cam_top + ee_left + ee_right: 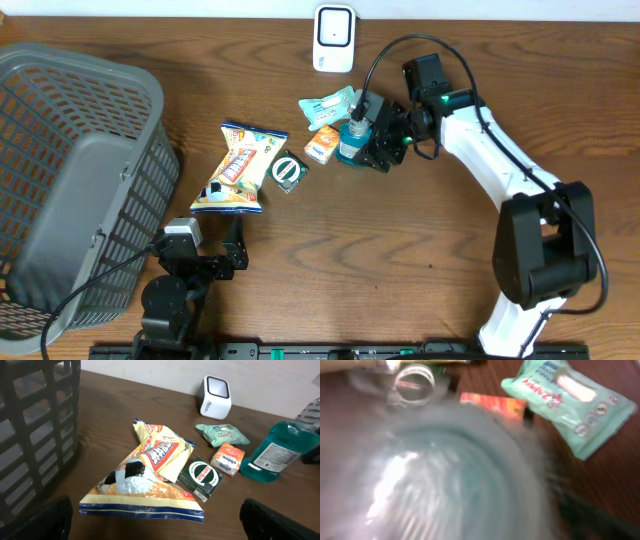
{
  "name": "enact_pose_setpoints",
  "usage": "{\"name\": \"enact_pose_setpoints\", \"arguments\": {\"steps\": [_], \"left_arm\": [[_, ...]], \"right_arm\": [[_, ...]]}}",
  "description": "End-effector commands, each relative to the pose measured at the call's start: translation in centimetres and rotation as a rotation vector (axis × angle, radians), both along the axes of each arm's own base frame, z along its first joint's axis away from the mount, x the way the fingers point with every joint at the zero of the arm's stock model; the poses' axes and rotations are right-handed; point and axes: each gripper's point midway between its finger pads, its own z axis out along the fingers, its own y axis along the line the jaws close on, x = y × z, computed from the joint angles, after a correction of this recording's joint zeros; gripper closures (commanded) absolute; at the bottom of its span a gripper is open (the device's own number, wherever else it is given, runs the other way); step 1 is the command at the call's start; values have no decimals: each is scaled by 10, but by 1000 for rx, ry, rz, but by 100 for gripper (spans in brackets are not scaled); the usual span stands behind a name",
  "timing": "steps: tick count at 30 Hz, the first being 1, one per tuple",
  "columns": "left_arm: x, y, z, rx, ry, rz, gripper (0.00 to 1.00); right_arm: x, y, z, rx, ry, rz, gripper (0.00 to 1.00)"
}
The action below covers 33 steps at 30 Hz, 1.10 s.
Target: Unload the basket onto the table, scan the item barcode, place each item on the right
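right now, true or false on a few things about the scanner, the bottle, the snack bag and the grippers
1. The white scanner stands at the table's far edge. True.
2. The chip bag lies inside the basket. False: it lies on the table beside the basket.
3. The right gripper is at the teal bottle. True.
4. The left gripper holds the green box. False: it is open, empty and clear of the box.

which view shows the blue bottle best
Left wrist: the blue bottle shows side on, sharp, label visible. Overhead shows it small from above, by the right gripper. Right wrist is so close that it is one big blur.
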Motion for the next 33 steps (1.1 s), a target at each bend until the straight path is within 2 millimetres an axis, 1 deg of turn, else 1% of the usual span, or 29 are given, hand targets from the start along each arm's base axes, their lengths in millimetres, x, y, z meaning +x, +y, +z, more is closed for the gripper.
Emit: {"name": "enact_pose_setpoints", "arguments": {"steps": [1, 3, 5, 9, 11, 14, 16, 18, 22, 24, 26, 29, 30, 33], "left_arm": [[-1, 0, -12, -2, 34, -2, 2], [-1, 0, -12, -2, 34, -2, 2], [-1, 0, -12, -2, 34, -2, 2], [-1, 0, -12, -2, 34, -2, 2], [-1, 0, -12, -2, 34, -2, 2], [-1, 0, -12, -2, 34, -2, 2], [-1, 0, -12, -2, 34, -2, 2], [-1, 0, -12, -2, 34, -2, 2], [-1, 0, -12, -2, 34, -2, 2], [-1, 0, -12, -2, 34, -2, 2], [-1, 0, -12, -2, 34, -2, 2], [-1, 0, -12, -2, 34, -2, 2], [-1, 0, -12, -2, 34, -2, 2], [-1, 0, -12, -2, 34, -2, 2]], "right_arm": [[-5, 0, 63, 58, -92, -36, 1], [-17, -4, 92, 70, -133, -38, 1], [-28, -9, 113, 71, -164, -42, 1], [-58, -21, 160, 75, -243, -54, 1], [-69, -24, 175, 91, -257, -66, 1], [-77, -18, 184, 141, -247, -49, 1], [-73, -13, 181, 162, -239, -34, 1], [-61, -9, 170, 161, -236, -35, 1], [-27, 0, 130, 149, -212, -41, 1], [-8, 6, 112, 165, -181, -82, 1], [7, 11, 93, 180, -139, -122, 1], [11, 21, 71, 217, -70, -108, 1], [10, 24, 66, 231, -55, -96, 1], [12, 30, 58, 245, -42, -80, 5]]}}
